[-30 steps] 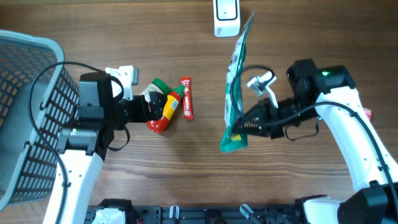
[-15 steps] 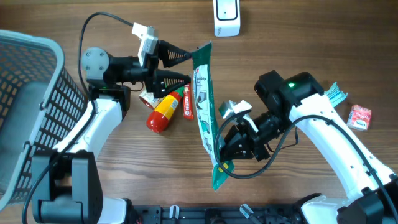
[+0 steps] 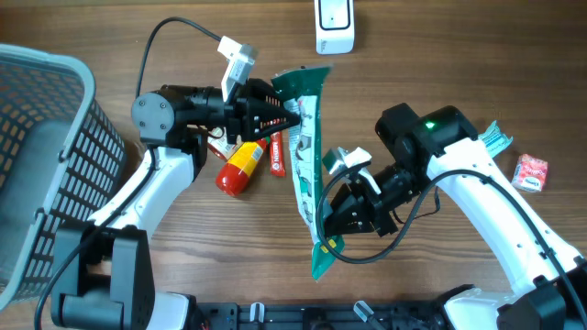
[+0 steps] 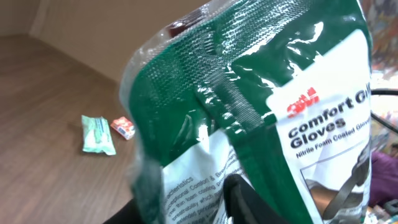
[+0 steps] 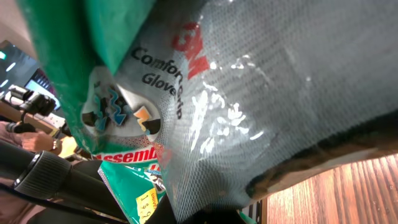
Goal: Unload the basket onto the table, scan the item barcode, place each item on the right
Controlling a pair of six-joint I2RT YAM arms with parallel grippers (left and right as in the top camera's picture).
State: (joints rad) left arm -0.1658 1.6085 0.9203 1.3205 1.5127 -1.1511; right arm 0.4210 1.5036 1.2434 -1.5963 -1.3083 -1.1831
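Green 3M glove pack (image 3: 307,174) is held off the table btwn both arms, well apart from the white scanner (image 3: 334,25). Right gripper (image 3: 330,213) is clamped on its lower half, prob. so the printed face can be turned toward the scanner. Left gripper (image 3: 280,108) sits at the top edge, likely to steady it; we can't tell if it's pinching. We count 1 pack, 1 scanner, 1 basket (image 3: 55,137), 1 red-yellow bottle (image 3: 240,167), 1 red stick (image 3: 276,156), 2 small packets (image 3: 531,171) far right.

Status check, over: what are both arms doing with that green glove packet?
Right gripper shut on glove packet, lower end. Left gripper at its top edge, grip unclear. Red-yellow bottle lies beside it.
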